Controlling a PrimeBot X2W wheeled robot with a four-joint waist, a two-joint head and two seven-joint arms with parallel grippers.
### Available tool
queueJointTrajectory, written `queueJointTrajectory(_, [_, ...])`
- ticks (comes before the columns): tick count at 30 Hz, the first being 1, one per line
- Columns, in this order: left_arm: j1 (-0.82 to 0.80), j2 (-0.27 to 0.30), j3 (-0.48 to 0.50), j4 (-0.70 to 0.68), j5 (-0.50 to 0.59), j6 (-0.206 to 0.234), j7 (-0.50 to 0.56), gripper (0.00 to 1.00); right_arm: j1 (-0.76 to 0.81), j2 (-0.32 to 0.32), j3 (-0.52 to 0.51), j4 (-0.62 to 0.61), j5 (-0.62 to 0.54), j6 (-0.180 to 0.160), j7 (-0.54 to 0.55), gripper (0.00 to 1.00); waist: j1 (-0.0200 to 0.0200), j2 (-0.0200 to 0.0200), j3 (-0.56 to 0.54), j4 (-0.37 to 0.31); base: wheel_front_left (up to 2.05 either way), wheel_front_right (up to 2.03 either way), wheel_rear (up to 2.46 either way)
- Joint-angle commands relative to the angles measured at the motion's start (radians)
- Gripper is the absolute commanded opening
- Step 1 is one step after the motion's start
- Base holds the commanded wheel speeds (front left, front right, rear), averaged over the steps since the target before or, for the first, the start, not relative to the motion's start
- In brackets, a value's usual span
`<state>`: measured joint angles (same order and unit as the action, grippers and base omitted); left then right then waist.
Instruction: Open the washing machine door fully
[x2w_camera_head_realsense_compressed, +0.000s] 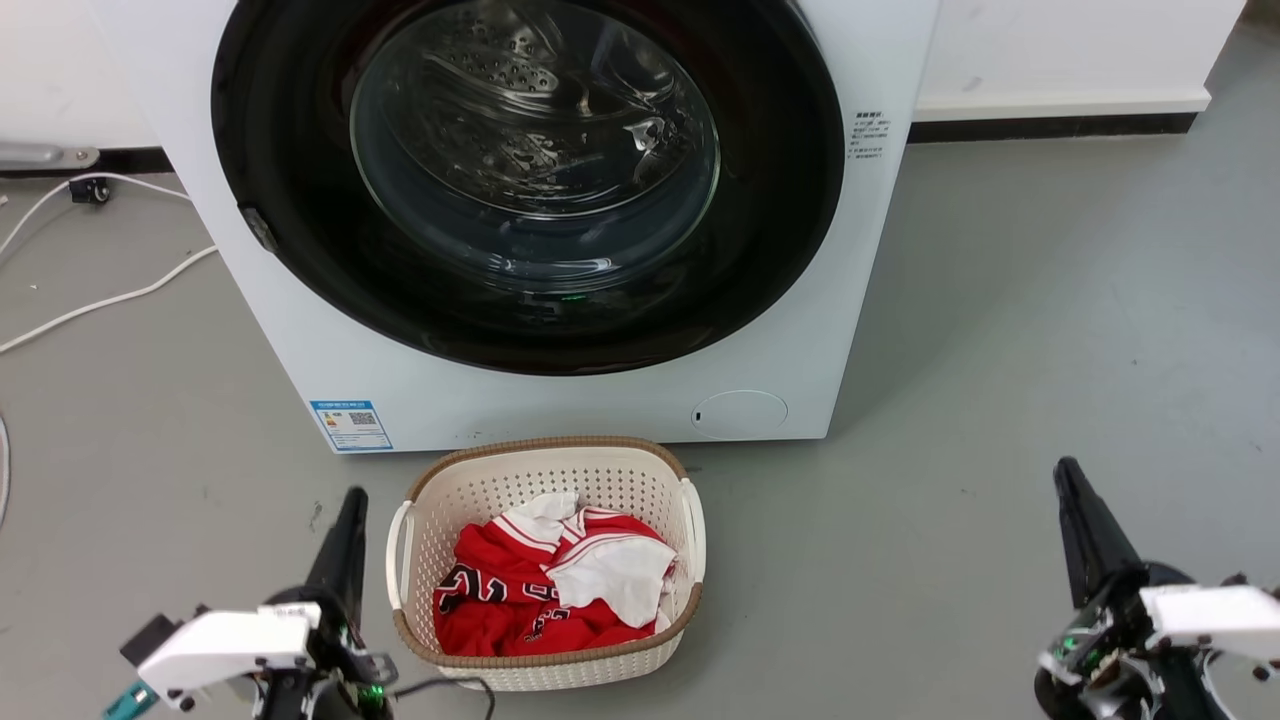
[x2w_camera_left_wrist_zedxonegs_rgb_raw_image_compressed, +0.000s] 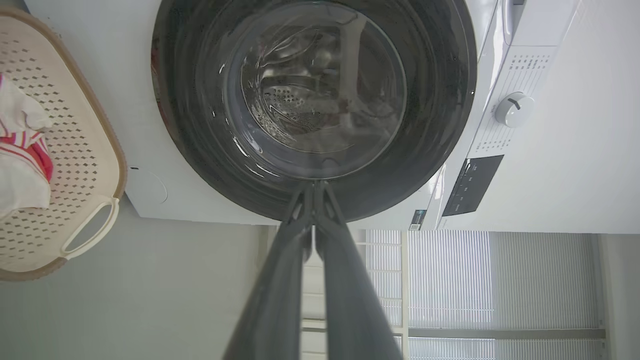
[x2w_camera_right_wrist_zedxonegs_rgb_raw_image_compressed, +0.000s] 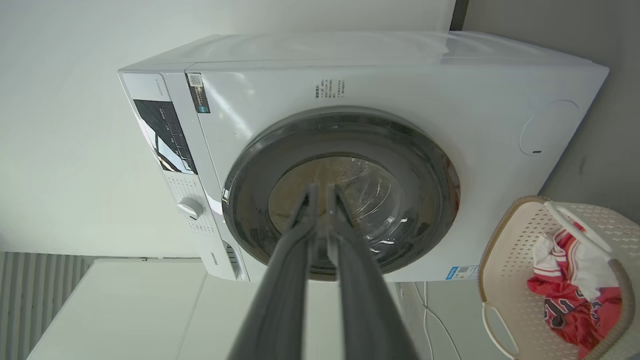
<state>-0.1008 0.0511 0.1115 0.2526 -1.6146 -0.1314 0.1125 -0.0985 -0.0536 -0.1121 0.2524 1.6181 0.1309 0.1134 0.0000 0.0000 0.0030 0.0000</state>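
Observation:
The white washing machine (x2w_camera_head_realsense_compressed: 560, 410) stands straight ahead on the floor. Its round glossy black washing machine door (x2w_camera_head_realsense_compressed: 530, 170) lies flush against the front, and the steel drum shows through the clear glass bowl. A small grey catch (x2w_camera_head_realsense_compressed: 258, 228) sits on the door's left rim. My left gripper (x2w_camera_head_realsense_compressed: 350, 500) is low at the left, well short of the machine, fingers together and empty. My right gripper (x2w_camera_head_realsense_compressed: 1065, 475) is low at the right, also shut and empty. In the left wrist view the door (x2w_camera_left_wrist_zedxonegs_rgb_raw_image_compressed: 315, 95) lies beyond my left gripper (x2w_camera_left_wrist_zedxonegs_rgb_raw_image_compressed: 314, 186). The right wrist view shows the door (x2w_camera_right_wrist_zedxonegs_rgb_raw_image_compressed: 400, 200) beyond my right gripper (x2w_camera_right_wrist_zedxonegs_rgb_raw_image_compressed: 321, 189).
A cream laundry basket (x2w_camera_head_realsense_compressed: 692, 520) holding red and white clothes (x2w_camera_head_realsense_compressed: 540, 580) stands on the floor right in front of the machine, between my grippers. White cables (x2w_camera_head_realsense_compressed: 100, 300) run over the grey floor at the left. Open floor lies to the machine's right.

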Motion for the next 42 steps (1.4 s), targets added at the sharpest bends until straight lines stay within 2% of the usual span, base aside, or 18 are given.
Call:
queueJointTrajectory(1, [0.005, -0.001, -0.001, 0.005, 0.000, 0.000, -0.001, 1.00, 0.005, 0.001, 0.000, 0.005, 0.000, 0.000, -0.001, 1.00, 0.0000, 0.0000, 0.000, 0.000, 0.00, 0.00, 0.00])
queueJointTrajectory(6, [0.025, -0.003, -0.008, 0.005, 0.009, 0.001, -0.020, 1.00, 0.029, 0.002, 0.000, 0.010, -0.013, 0.000, -0.019, 1.00, 0.0000, 0.0000, 0.000, 0.000, 0.00, 0.00, 0.00])
queueJointTrajectory(10, [0.030, -0.002, -0.005, -0.009, 0.059, 0.001, -0.040, 1.00, 0.037, 0.002, -0.012, 0.000, -0.064, 0.000, -0.039, 1.00, 0.0000, 0.0000, 0.001, 0.000, 0.00, 0.00, 0.00])
queueJointTrajectory(11, [0.031, -0.002, -0.003, -0.027, 0.107, 0.006, -0.055, 1.00, 0.041, 0.002, -0.017, -0.018, -0.120, 0.000, -0.054, 1.00, 0.0000, 0.0000, 0.001, -0.001, 0.00, 0.00, 0.00])
queueJointTrajectory(32, [0.061, -0.002, -0.072, -0.157, 0.566, 0.115, -0.144, 1.00, 0.095, 0.002, 0.039, -0.175, -0.665, 0.000, -0.144, 1.00, 0.0000, 0.0000, 0.004, -0.001, 0.00, 0.00, 0.00])
queueJointTrajectory(42, [0.075, -0.001, -0.106, -0.177, 0.727, 0.143, -0.176, 1.00, 0.116, 0.002, 0.049, -0.208, -0.831, 0.000, -0.176, 1.00, 0.0000, 0.0000, 0.003, -0.002, 0.00, 0.00, 0.00])
